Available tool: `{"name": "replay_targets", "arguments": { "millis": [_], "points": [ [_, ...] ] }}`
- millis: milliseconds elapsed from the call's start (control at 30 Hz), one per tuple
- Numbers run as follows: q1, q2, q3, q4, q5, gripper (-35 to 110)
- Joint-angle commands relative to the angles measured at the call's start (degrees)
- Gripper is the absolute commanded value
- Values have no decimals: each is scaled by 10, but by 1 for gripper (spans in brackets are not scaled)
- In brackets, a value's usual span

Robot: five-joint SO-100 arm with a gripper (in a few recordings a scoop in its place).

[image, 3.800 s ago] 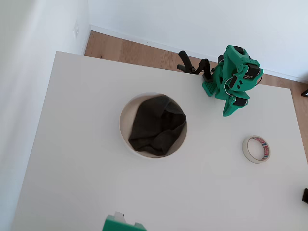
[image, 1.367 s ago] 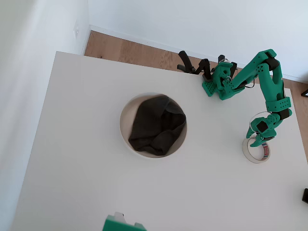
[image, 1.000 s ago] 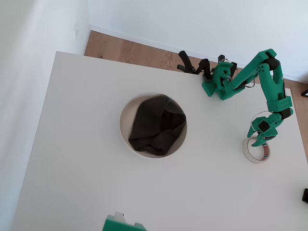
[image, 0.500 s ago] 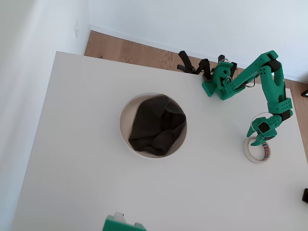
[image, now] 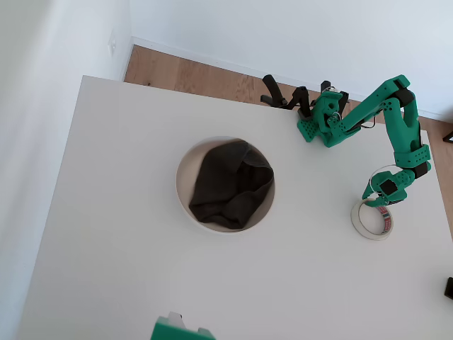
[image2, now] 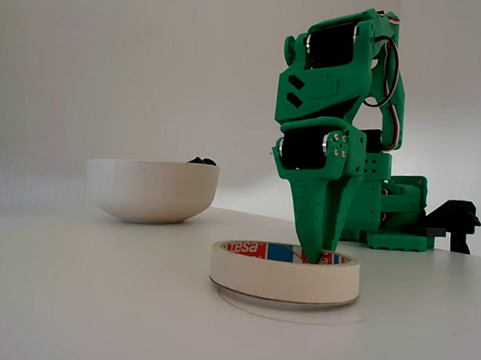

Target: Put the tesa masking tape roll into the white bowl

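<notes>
The tesa masking tape roll (image: 369,219) (image2: 284,273), a cream ring with a red, white and blue printed core, lies flat on the white table at the right. My green gripper (image: 383,203) (image2: 318,254) points straight down onto its far rim. The fingers are drawn close together, with one tip inside the ring and the other outside that wall. The white bowl (image: 182,170) (image2: 151,190) sits mid-table to the left, apart from the tape. It holds a dark grey cloth (image: 230,183).
The arm's green base (image: 322,124) (image2: 396,212) is clamped at the table's far edge. A green block (image: 180,330) pokes in at the near edge. Bare tabletop (image: 311,205) lies between the tape and the bowl.
The arm unfolded from its base and came down over the tape. In the last half second the fingers closed in and the tape slid slightly left.
</notes>
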Motion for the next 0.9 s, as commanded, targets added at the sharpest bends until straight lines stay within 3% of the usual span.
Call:
{"name": "replay_targets", "arguments": {
  "millis": [0,200,467,667,867],
  "points": [
    [-10,11,-29,3,7,-8],
    [-12,40,-24,11,4,-8],
    [36,318,-26,123,-18,-8],
    [140,450,-83,212,-39,-8],
    [324,531,-113,232,-80,-8]
  ]
}}
